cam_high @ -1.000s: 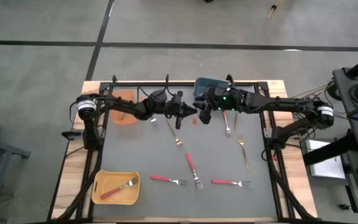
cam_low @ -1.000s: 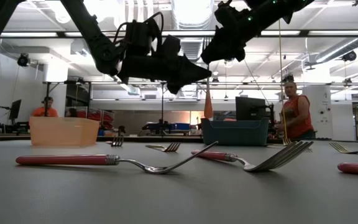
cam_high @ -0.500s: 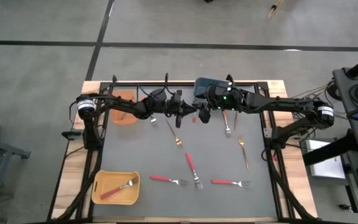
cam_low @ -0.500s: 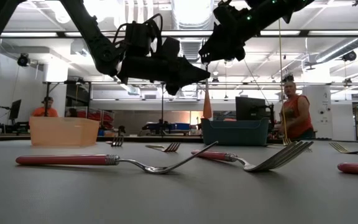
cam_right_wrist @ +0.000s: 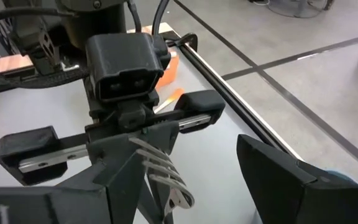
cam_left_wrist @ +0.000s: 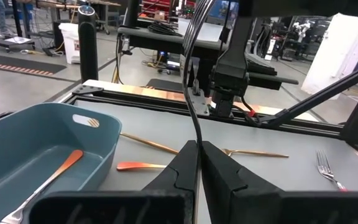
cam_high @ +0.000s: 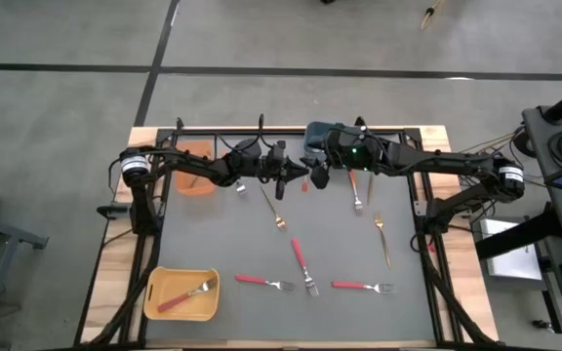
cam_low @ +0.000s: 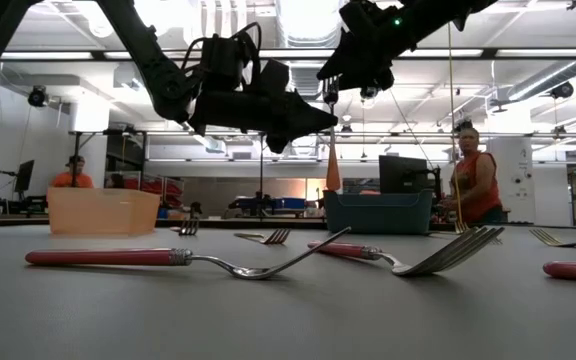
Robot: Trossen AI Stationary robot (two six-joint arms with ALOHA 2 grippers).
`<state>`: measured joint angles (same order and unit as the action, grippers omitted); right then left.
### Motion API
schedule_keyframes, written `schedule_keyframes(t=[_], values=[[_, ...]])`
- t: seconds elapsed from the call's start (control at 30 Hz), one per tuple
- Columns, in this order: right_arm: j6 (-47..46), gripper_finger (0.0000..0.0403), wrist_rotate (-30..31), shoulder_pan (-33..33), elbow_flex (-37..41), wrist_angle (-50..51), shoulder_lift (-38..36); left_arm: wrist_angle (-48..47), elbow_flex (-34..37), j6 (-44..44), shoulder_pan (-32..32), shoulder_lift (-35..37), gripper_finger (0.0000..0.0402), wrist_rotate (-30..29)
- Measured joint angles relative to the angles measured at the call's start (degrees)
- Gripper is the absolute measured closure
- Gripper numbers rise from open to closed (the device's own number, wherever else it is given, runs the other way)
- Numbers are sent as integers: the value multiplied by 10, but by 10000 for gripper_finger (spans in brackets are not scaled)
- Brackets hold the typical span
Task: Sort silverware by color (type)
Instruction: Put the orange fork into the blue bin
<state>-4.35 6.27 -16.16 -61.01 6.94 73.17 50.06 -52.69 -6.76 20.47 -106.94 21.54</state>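
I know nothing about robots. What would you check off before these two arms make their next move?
1. Left hand gripping: shut on a fork, whose tines poke out toward the other arm. Ok.
2. Right hand done passing the fork: open, close to the left one. Ok.
3. Held fork's handle colour, which decides its bin: cannot tell.
4. Blue bin in place: it holds an orange-handled fork. Ok.
5. Sorting finished: a pink-handled fork and others lie loose on the table. Not ok.
6. Person out of the way: standing beyond the table. Ok.
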Motion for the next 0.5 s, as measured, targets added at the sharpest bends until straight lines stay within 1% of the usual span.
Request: schedule_keyframes(t=[0.3,0.5], values=[[-4,165,3,0,-9,1,0,-5,0,0,2,0,402,-1],[-21,164,14,0,-33,9,0,-5,5,-4,20,5,402,-7]])
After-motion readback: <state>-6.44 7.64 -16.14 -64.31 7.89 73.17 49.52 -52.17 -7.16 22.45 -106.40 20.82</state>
